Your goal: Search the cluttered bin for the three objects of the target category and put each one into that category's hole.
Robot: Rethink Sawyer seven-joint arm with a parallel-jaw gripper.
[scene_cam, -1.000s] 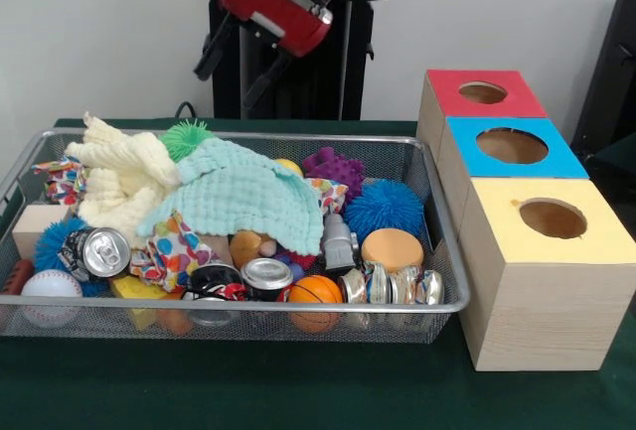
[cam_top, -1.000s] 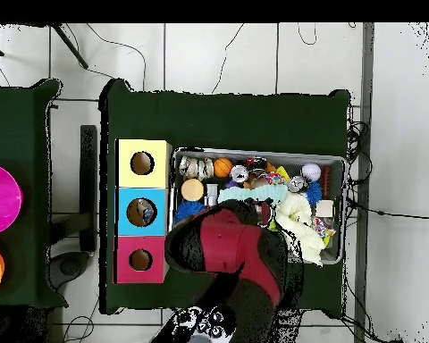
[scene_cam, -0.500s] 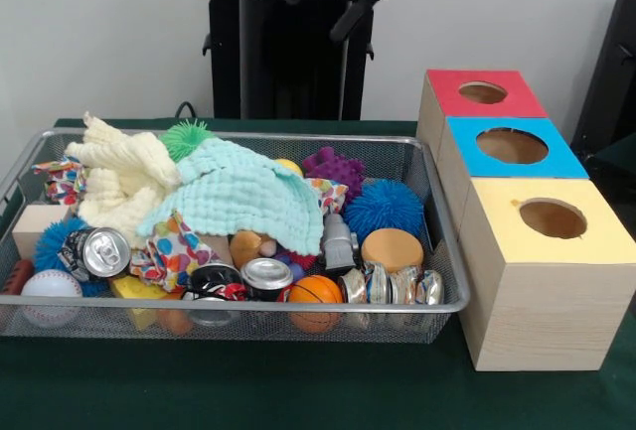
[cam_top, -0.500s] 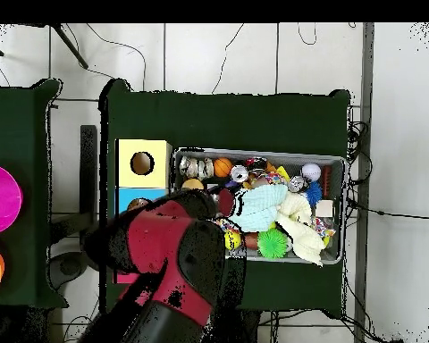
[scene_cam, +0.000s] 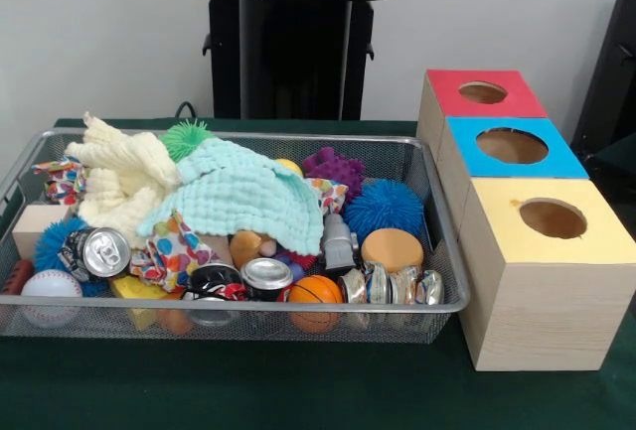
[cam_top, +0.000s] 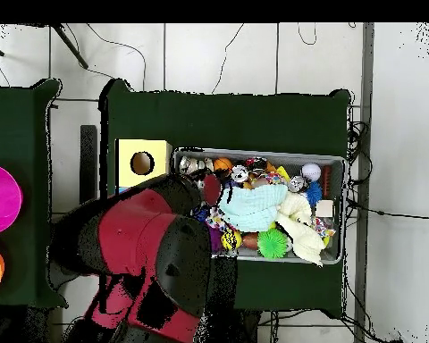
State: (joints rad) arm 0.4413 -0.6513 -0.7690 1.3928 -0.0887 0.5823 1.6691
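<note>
Arm (cam_top: 155, 259): bulky rounded links, glossy red shells alternating with black sections and black joint housings. Lower link shows a red panel edged in black. Pedestal (scene_cam: 288, 48): black upright column with a black ring-shaped handle round the top and a red circular cap. Pincer not discernible.

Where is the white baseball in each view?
Front view: the baseball sits in the wire bin's near left corner, beside a crushed can.
Overhead view: the baseball lies near the bin's upper right corner.
Shared landmark: the yellow-topped box, at the bin's opposite end.
</note>
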